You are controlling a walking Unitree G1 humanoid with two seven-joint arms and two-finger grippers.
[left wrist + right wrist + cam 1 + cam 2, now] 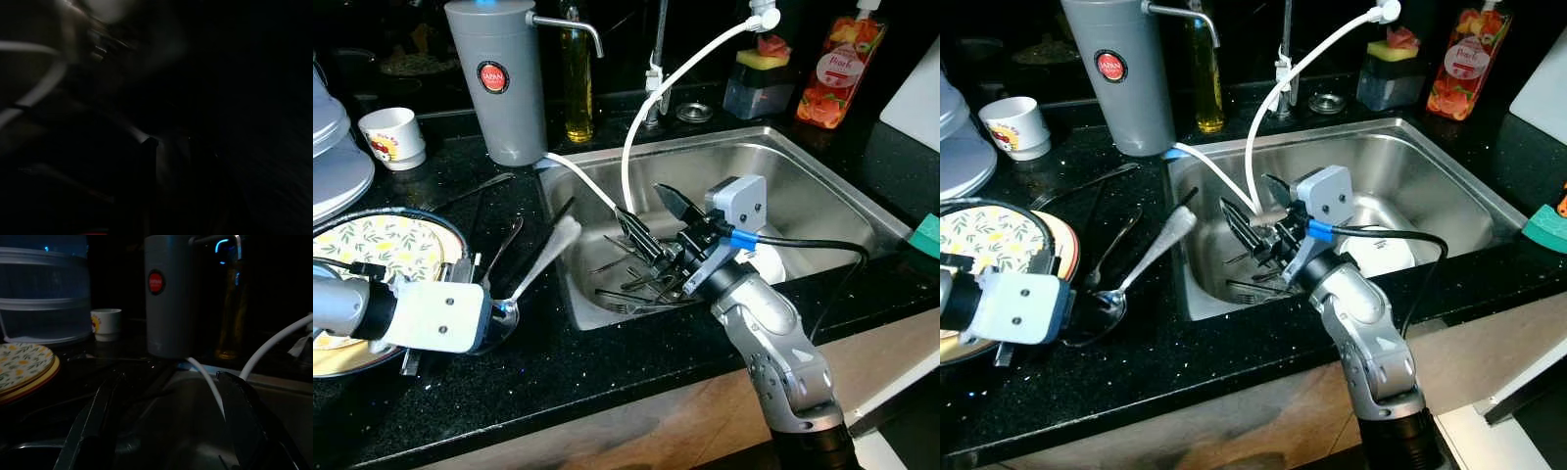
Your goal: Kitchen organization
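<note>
In my head views the light was strong and sharp, with glare on the steel sink and sparkle on the black table. The left wrist view was almost black and blurred; the right wrist view was dim but readable.

One stainless sink holds a tangle of forks, too overlapped to count, and one white dish. On the black counter lie at least two large spoons and at least two thinner utensils, beside one stack of plates whose top one has a floral print. Behind stand one grey water filter, one white cup, one oil bottle, one orange soap bottle, one sponge holder and two white hoses.
</note>
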